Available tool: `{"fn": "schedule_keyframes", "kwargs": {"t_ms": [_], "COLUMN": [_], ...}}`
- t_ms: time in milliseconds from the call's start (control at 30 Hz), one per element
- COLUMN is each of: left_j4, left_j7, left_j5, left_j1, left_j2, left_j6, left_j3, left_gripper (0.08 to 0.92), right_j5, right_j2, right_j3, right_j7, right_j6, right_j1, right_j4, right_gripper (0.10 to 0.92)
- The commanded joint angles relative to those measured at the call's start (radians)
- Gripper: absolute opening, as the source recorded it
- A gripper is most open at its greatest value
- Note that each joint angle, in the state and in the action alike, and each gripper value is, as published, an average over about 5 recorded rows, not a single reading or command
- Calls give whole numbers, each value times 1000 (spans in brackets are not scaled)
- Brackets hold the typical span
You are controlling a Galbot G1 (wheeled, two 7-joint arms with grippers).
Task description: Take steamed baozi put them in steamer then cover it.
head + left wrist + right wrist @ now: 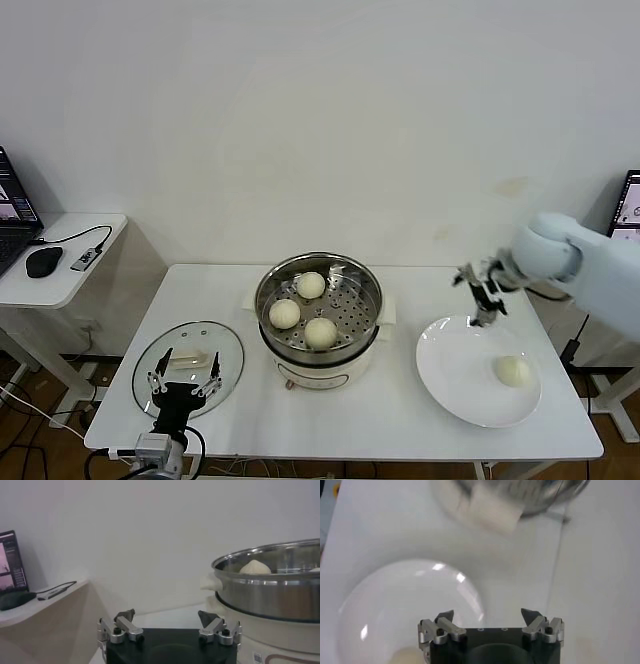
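three steamed baozi (302,311) sit on the perforated tray inside the steamer (318,318), which stands upright at the middle of the white bench (400,420); one lies toward the wall, one on the robot's left, one nearest the robot. being round, they show no long axis. a fourth baozi (513,371) rests alone on the white plate (450,375), on the side away from the steamer.

the cover (188,364) lies flat on the bench to the left of the steamer, apart from it, its cream bar handle (187,358) running roughly side to side.

the left pincer (183,388) hangs over the near edge of the cover with its fingers spread wide, holding nothing; its fingers hide part of the glass rim. in the left wrist view the steamer's wall is cut off at the edge and only the tops of two baozi peek over its rim.

the right pincer (484,294) hovers above the far edge of the plate, open and empty. in the right wrist view the lone baozi is mostly cut off by the bottom edge, and the steamer is cut off.

a side table (55,290) at the left carries a laptop, a mouse (44,261) and a cable.
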Motion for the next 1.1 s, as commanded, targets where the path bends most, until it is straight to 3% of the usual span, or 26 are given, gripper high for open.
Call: {"fn": "schedule_keyframes", "kwargs": {"t_ms": [33,467,1100], "left_j4": [0,-6,-9], "left_j7": [0,0,0], "left_j5": [1,3,2], "left_j1": [1,8,15], "left_j2": [-1,-1,-1], "left_j6": [-1,0,0], "left_j3": [0,-7,-16], "left_gripper": [823,823,823], "right_j5": [-130,-229,-259], "right_j2": [-130,-45,55], "right_j3": [230,452,483], "right_j7": [-18,-10,22], "right_j6": [11,26,28], "right_j1": [-373,-602,-619], "right_j4": [-21,-166,-278], "right_gripper": [823,823,823]}}
